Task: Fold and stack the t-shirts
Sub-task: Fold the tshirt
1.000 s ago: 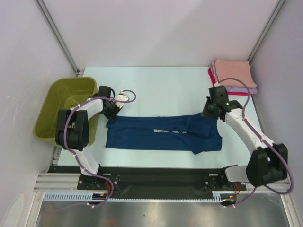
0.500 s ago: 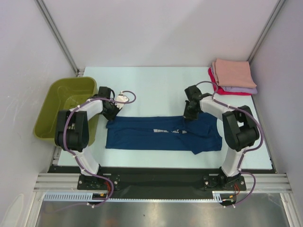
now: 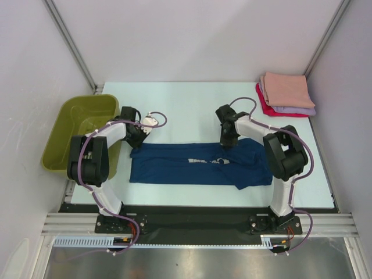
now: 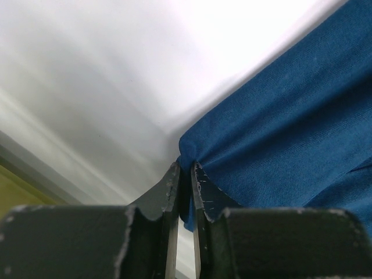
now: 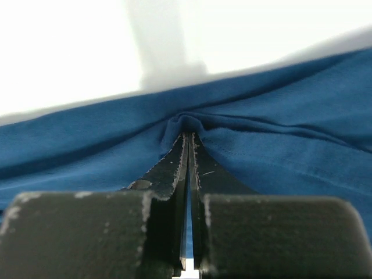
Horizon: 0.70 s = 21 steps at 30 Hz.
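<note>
The navy blue t-shirt (image 3: 197,165) lies folded into a long band across the table, its pale print partly showing near the middle. My left gripper (image 3: 137,141) is shut on the shirt's far left corner (image 4: 192,152), the cloth pinched between its fingertips. My right gripper (image 3: 225,141) is shut on a fold of the shirt's far edge (image 5: 185,125) right of the middle. The folded peach t-shirt (image 3: 286,89) tops a stack on the lavender one (image 3: 302,110) and the red one (image 3: 263,100) at the far right.
An olive-green plastic basket (image 3: 81,131) stands at the left edge beside my left arm. Grey walls close in the table on three sides. The black rail with both arm bases runs along the near edge.
My right gripper has moved left along the shirt's far edge, from its right end to near the middle. The left gripper has stayed at the left corner.
</note>
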{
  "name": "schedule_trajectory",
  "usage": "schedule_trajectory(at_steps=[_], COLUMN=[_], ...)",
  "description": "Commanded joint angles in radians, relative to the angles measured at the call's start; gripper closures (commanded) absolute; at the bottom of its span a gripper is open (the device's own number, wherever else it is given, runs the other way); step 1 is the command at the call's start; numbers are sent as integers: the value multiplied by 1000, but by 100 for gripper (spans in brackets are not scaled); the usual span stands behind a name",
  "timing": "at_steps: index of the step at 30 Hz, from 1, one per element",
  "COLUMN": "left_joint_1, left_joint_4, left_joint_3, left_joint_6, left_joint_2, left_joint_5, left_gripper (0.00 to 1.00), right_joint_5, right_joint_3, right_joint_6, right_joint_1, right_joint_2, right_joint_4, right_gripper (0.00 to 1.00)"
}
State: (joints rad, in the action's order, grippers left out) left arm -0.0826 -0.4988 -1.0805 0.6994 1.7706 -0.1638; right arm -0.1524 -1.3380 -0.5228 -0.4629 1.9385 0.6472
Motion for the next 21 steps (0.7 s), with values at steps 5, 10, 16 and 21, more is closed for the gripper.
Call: schedule_trajectory(at_steps=[5, 10, 16, 21], left_joint_1=[4, 4, 6, 4], left_joint_4=[-29, -32, -61, -76], left_joint_3=[-1, -19, -82, -87], left_joint_6=[26, 8, -17, -8], left_joint_2=[-20, -46, -99, -83], left_joint_5=[29, 17, -58, -40], left_gripper=[82, 54, 47, 46], right_joint_5=[-92, -18, 126, 185], right_joint_3=[-26, 62, 282, 459], right_joint_6=[15, 17, 10, -63], right_joint_1=[38, 162, 343, 562], right_joint_2=[-176, -348, -551, -737], right_joint_4=[104, 100, 68, 115], right_gripper=[82, 66, 63, 51])
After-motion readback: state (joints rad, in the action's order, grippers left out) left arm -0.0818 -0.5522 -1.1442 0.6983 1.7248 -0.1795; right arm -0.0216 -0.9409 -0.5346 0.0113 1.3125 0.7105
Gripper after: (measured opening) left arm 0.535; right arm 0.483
